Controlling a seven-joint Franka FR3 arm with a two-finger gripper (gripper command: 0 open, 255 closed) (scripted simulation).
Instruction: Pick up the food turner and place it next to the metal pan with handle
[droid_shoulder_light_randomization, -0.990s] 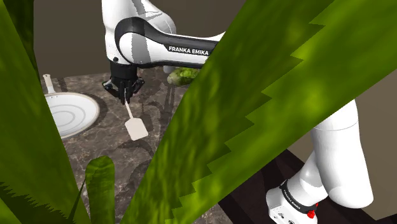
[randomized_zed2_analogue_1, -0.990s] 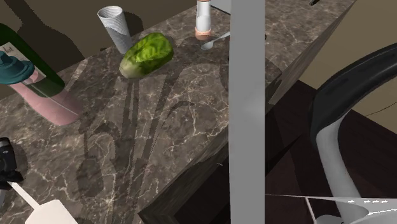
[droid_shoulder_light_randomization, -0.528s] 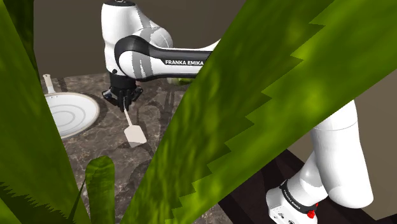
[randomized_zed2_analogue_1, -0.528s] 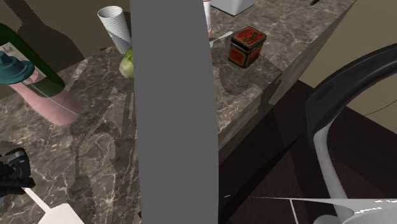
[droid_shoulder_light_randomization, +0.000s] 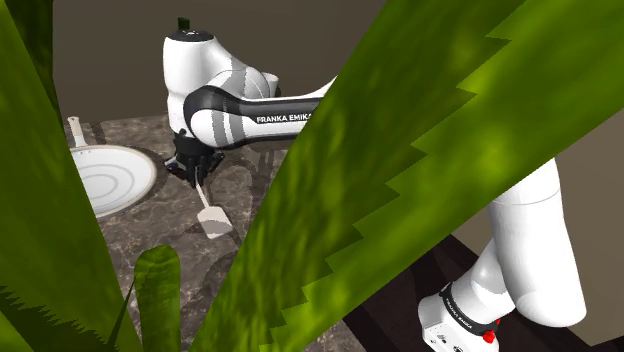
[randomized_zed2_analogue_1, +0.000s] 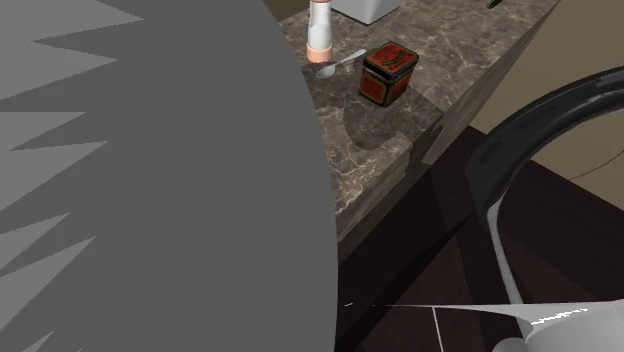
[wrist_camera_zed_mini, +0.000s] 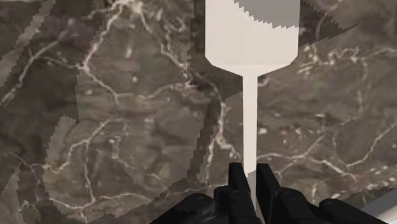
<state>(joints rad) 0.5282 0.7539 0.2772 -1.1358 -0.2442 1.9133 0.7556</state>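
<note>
A pale food turner (droid_shoulder_light_randomization: 211, 215) with a thin handle and flat blade hangs over the dark marble counter (droid_shoulder_light_randomization: 190, 235), its blade pointing toward the counter's near edge. My black gripper (droid_shoulder_light_randomization: 195, 177) is shut on the end of its handle. In the wrist view the fingers (wrist_camera_zed_mini: 236, 184) clasp the thin handle and the turner's blade (wrist_camera_zed_mini: 251, 35) extends out ahead over the marble. The round pale pan (droid_shoulder_light_randomization: 110, 178) with its handle (droid_shoulder_light_randomization: 74, 130) sits on the counter to the shoulder view's left of the gripper, a short gap away.
Large green plant leaves (droid_shoulder_light_randomization: 400, 150) cross the front of the shoulder view and hide much of the counter. In the second exterior view my own arm covers the left; a red tin (randomized_zed2_analogue_1: 387, 72), a spoon (randomized_zed2_analogue_1: 338, 64) and a bottle (randomized_zed2_analogue_1: 319, 28) stand near the counter's corner.
The gripper has lowered and moved slightly toward the counter's near edge with the turner. My own arm has moved over the second exterior view's left, hiding the gripper there.
</note>
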